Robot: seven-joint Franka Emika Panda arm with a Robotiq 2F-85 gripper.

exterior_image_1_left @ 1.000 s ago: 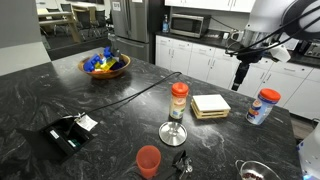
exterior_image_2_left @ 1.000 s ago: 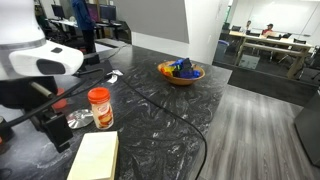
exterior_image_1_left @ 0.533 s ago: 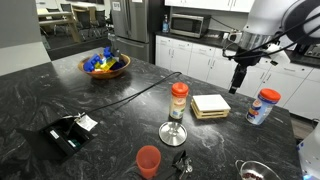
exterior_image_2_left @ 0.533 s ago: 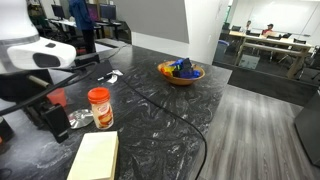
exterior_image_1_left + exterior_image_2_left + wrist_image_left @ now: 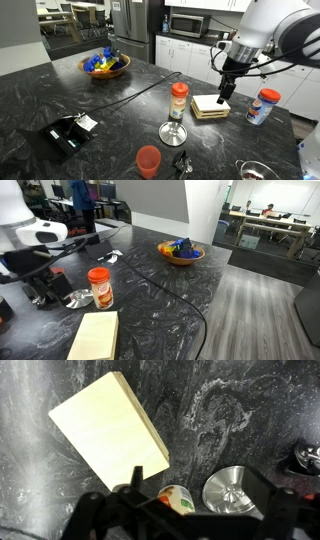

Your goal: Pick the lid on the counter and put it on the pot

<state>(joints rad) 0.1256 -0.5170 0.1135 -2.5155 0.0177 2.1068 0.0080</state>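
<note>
The lid (image 5: 173, 131) is a round shiny silver disc with a central knob. It lies on the dark counter just in front of the orange-capped spice jar (image 5: 179, 100). It also shows in the wrist view (image 5: 237, 490) and partly in an exterior view (image 5: 78, 299). The pot (image 5: 255, 172) is partly cut off by the bottom edge. My gripper (image 5: 225, 93) hangs above the counter in front of the pale block (image 5: 210, 105), apart from the lid. In the wrist view its dark fingers (image 5: 195, 512) are spread and empty.
A red cup (image 5: 148, 160) and keys (image 5: 181, 161) sit near the lid. A wooden bowl (image 5: 105, 65) of coloured items is at the far side. An orange-lidded tub (image 5: 264, 106) and a black device (image 5: 66, 133) with a cable also stand on the counter.
The arm has come down and moved to above the counter in front of the pale block, closer to the spice jar. The lid and other objects have not moved.
</note>
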